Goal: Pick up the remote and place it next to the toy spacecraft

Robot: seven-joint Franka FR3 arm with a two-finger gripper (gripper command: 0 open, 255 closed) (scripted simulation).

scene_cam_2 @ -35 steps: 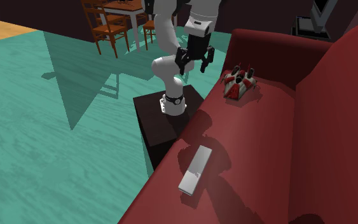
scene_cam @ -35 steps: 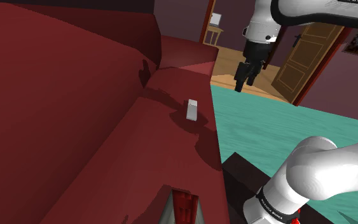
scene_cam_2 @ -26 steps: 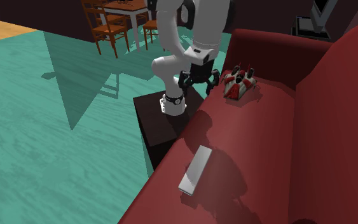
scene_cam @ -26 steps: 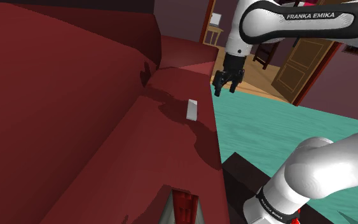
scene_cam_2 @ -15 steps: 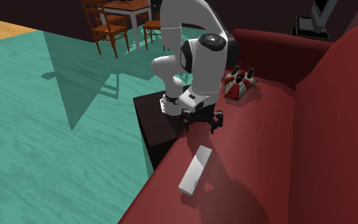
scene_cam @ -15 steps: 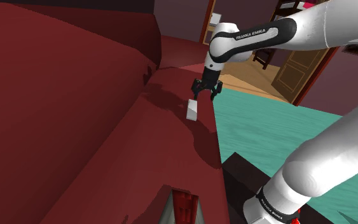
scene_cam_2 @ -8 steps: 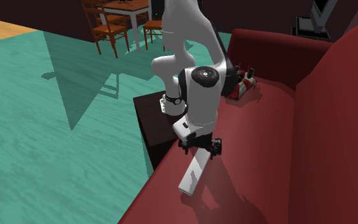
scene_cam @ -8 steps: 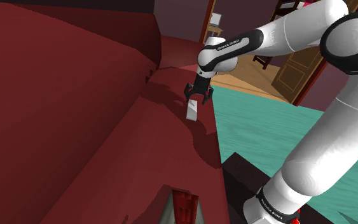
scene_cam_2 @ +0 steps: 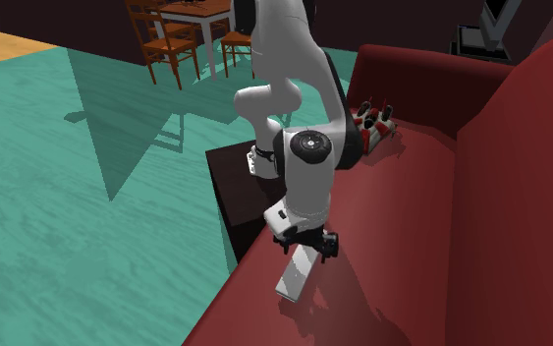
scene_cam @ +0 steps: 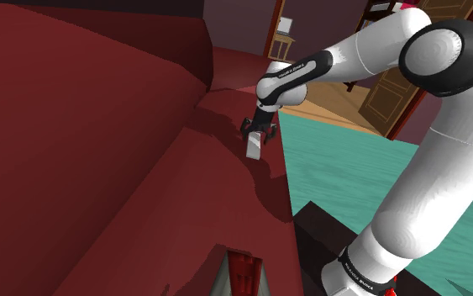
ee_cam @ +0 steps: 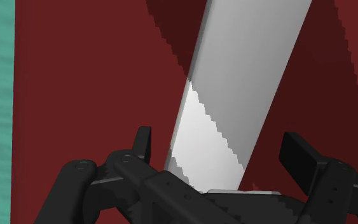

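Note:
A flat light-grey remote [scene_cam: 254, 147] [scene_cam_2: 296, 274] lies on the dark red sofa seat [scene_cam: 201, 193] near its front edge. My black gripper [scene_cam: 257, 130] [scene_cam_2: 304, 241] stands open and low over the end of the remote that is nearer the stand. In the wrist view the remote [ee_cam: 241, 83] runs away between the two fingers [ee_cam: 144, 143], with a gap on each side. The red and white toy spacecraft [scene_cam: 243, 273] [scene_cam_2: 377, 126] sits further along the seat, by the stand's end, partly hidden by my arm in the second exterior view.
The sofa's tall backrest [scene_cam: 75, 126] rises beside the seat. Teal floor [scene_cam_2: 97, 216] runs along the sofa's front edge. The black stand [scene_cam_2: 240, 187] touches the sofa. Wooden chairs and a table [scene_cam_2: 181, 29] stand far off, and a wooden door [scene_cam: 394, 84] is open.
The arm has swung down and across the seat from near the spacecraft's side. The gripper now sits low around the remote's end, still open. The remote has not moved.

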